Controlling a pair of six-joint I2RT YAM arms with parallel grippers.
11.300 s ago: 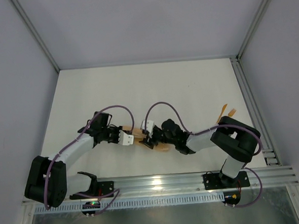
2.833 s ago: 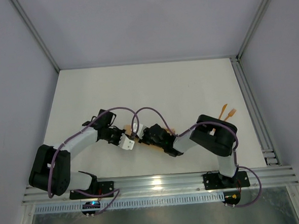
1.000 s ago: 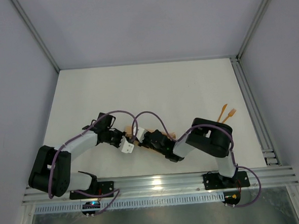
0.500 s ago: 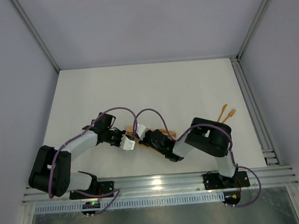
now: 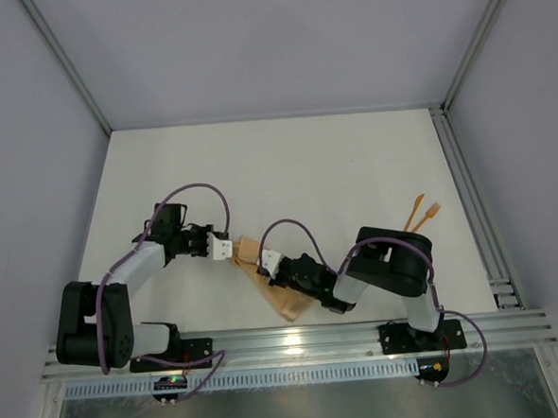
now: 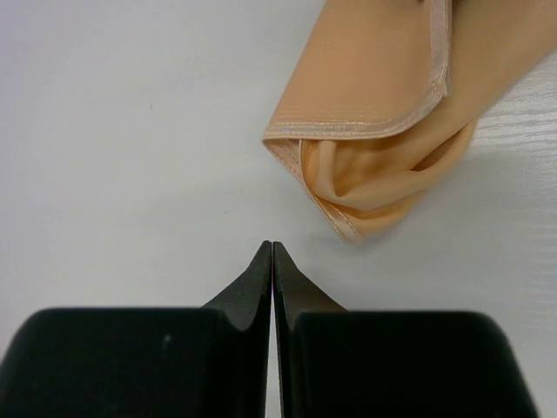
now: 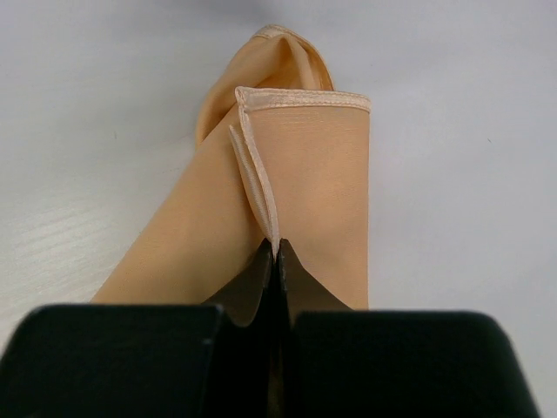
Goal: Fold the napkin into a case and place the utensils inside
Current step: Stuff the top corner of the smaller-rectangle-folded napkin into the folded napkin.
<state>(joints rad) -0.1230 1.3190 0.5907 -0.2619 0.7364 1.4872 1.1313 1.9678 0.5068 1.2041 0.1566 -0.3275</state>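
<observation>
Peach napkin pinched by right gripper; left gripper closed, just beside

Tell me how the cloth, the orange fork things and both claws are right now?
napkin: folded narrow, lying on the table.
utensils: loose on the table, away from the napkin.
left claw: shut, empty, just short of the napkin.
right claw: shut, pinching a napkin hem.
</observation>
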